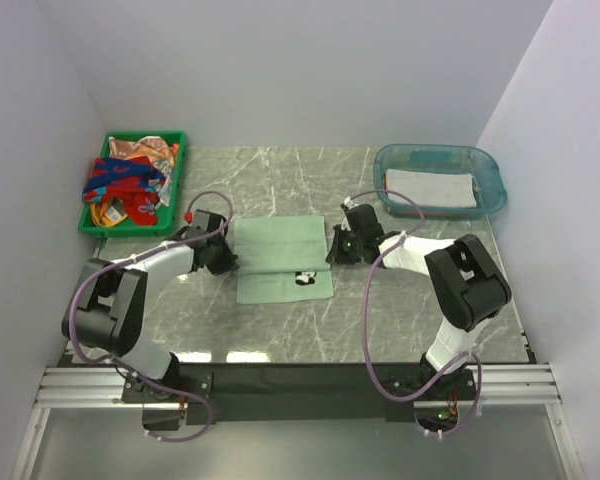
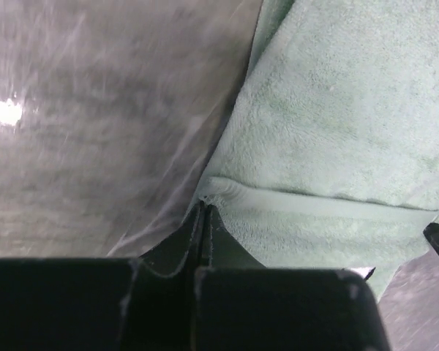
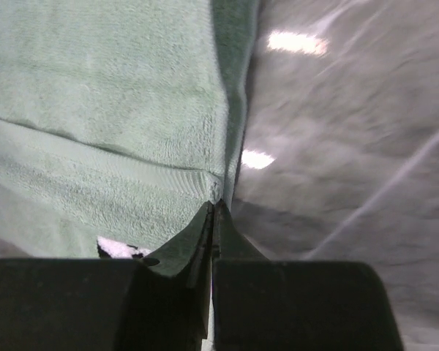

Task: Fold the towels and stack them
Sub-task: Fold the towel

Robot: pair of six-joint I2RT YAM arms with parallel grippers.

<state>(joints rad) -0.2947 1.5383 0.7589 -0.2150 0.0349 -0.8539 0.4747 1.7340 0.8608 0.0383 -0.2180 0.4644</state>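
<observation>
The soft sage green towel with a panda (image 1: 280,250) lies partly folded in the middle of the grey marble table (image 1: 420,310). The left gripper (image 2: 205,210) is pinched tight on the towel's left edge. The right gripper (image 3: 214,206) is pinched tight on its right edge. More bright towels (image 1: 125,185) sit in the green plastic tray (image 1: 145,135) at the table's far left corner.

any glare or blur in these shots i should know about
Top view: sharp and evenly lit, with two bright glare patches at the table's front edge. Left wrist view: green towel crisp, table streaked and blurry, one bright glare spot at the left edge. Right wrist view: two glare spots, table smeared.
</observation>
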